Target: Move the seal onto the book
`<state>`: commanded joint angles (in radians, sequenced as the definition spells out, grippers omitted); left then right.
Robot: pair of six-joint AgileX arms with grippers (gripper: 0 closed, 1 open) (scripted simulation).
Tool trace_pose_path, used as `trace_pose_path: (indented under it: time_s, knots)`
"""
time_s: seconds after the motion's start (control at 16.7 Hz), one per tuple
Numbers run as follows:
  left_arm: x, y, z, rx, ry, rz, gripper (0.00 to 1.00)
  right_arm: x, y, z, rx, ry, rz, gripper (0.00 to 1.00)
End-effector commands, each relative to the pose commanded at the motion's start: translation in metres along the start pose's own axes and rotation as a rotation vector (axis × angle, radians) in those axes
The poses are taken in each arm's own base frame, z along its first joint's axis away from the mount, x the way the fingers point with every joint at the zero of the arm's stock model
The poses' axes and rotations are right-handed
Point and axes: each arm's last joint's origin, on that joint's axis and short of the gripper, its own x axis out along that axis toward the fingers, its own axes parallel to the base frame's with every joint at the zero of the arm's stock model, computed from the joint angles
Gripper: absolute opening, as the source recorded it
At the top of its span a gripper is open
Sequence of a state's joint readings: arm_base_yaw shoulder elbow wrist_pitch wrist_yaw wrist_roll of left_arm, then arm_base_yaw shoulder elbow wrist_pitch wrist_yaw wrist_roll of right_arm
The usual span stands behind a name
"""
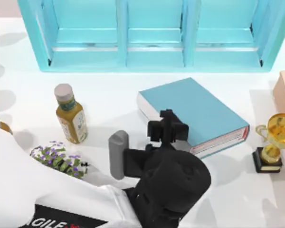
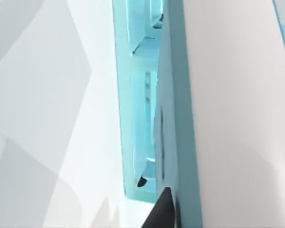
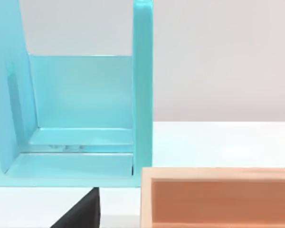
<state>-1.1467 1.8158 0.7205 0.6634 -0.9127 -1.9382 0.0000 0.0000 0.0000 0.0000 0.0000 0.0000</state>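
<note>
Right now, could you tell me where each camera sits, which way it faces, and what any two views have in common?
Top view: above the table, looking down on the book, bottle, trophy and shelf; the left arm reaches in, left gripper over the book's near edge.
Left wrist view: on the left arm, facing the shelf across the white table; a dark finger shows.
Right wrist view: on the right arm, facing the shelf over a peach box; a dark finger shows.
Shared: all three see the shelf.
</note>
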Motion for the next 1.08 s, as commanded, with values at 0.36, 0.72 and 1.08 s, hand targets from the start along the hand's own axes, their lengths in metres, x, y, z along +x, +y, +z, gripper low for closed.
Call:
trace_pose_path:
  time_s: [0.36,0.72,1.08]
  knots:
    - [0.008,0.023,0.0,0.0,-0.018,-0.003,0.0,0.0,0.0,0.0,0.0,0.0,0.0,1.0]
    - [0.006,0.025,0.0,-0.008,0.008,-0.003,0.0,0.0,0.0,0.0,0.0,0.0,0.0,1.0]
    - [0.006,0.025,0.0,-0.008,0.008,-0.003,0.38,0.0,0.0,0.0,0.0,0.0,0.0,1.0]
